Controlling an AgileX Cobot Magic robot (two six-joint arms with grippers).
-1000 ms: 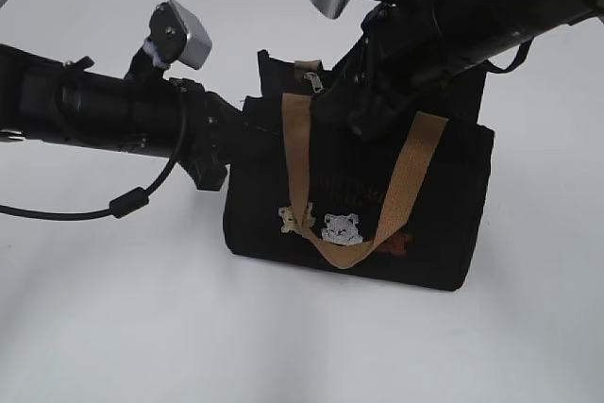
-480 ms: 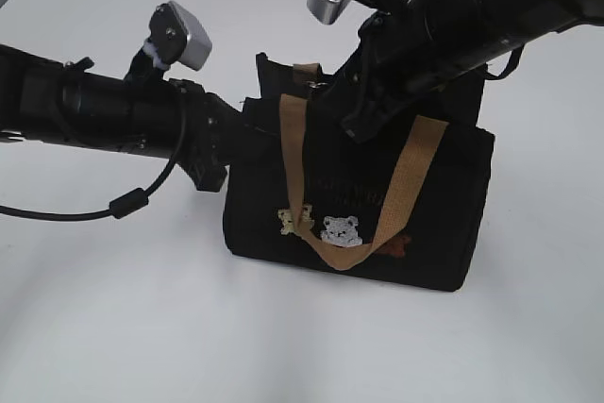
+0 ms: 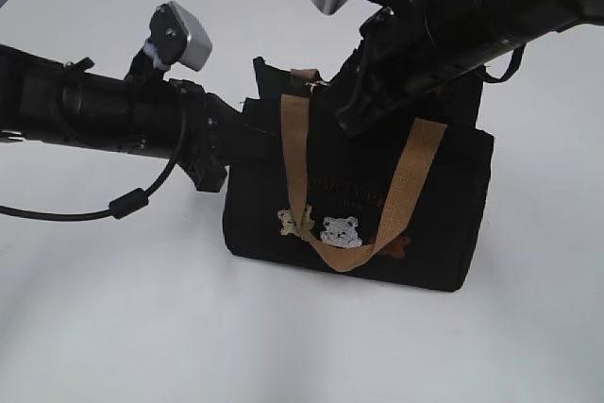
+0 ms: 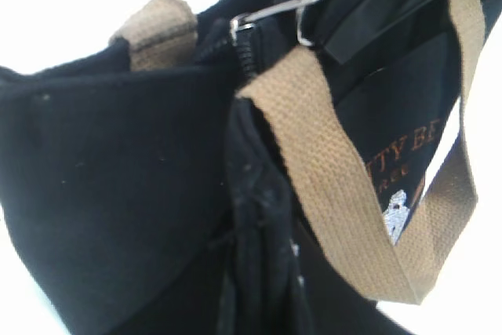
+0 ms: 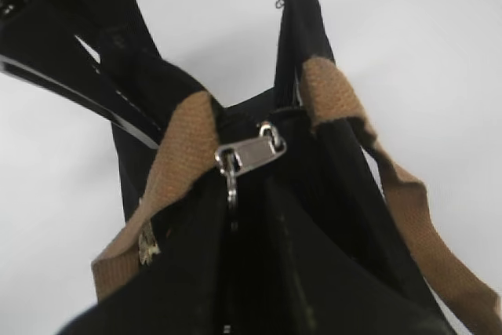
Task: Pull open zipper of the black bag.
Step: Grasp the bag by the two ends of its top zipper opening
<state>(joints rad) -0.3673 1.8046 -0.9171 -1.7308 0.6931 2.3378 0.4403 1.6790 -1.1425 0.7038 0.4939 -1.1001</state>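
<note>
The small black fabric bag (image 3: 359,205) with tan webbing handles (image 3: 297,153) stands upright on the white table (image 3: 113,327). The left gripper (image 3: 247,118) is clamped on the bag's left top corner. The silver metal zipper pull (image 5: 251,153) sits at the top edge's left end, and the right gripper (image 3: 332,101) is right at it; whether it grips, I cannot tell.

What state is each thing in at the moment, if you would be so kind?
black bag: standing upright
zipper: pull near the bag's end, drawn taut
front handle: hanging down the front
left tool: shut on the bag's side
right tool: shut on the zipper's ring
</note>
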